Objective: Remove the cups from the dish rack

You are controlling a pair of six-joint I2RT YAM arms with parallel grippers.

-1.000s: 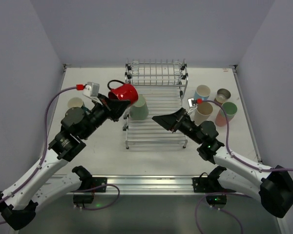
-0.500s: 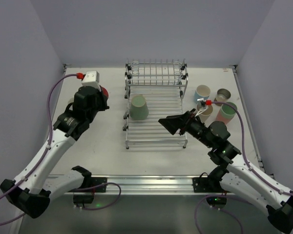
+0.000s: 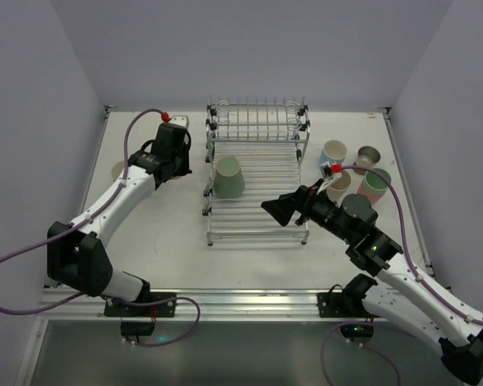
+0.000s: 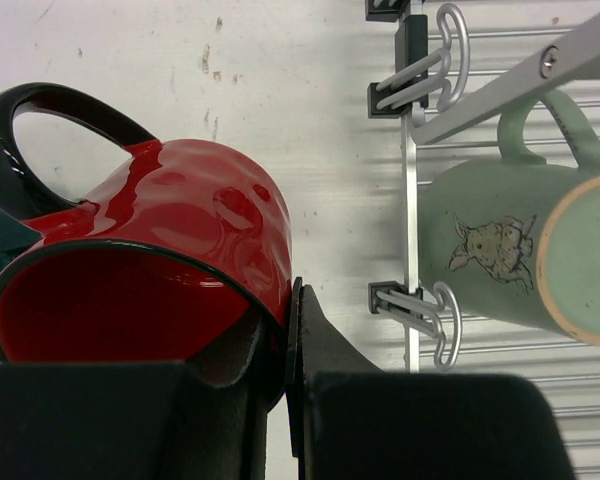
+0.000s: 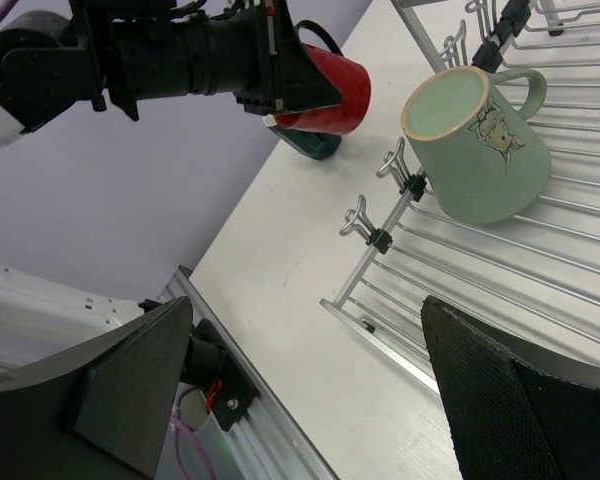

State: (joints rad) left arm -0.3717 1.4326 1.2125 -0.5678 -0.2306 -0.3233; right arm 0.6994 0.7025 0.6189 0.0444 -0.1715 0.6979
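here left fingers [image 4: 352,412] clamp the red mug [image 4: 185,235] by its rim, right fingers [image 5: 525,405] spread

Red mug [image 4: 170,230] out of sight under the left arm [image 3: 121,193] from above; dark teal cup [image 5: 315,148] mostly behind it.

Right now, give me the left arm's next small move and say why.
Probably lower the red mug onto the table clear of the dark teal cup, then let go. The left gripper is shut on the mug's rim, holding it tipped on its side, already off the dish rack and close above that cup.
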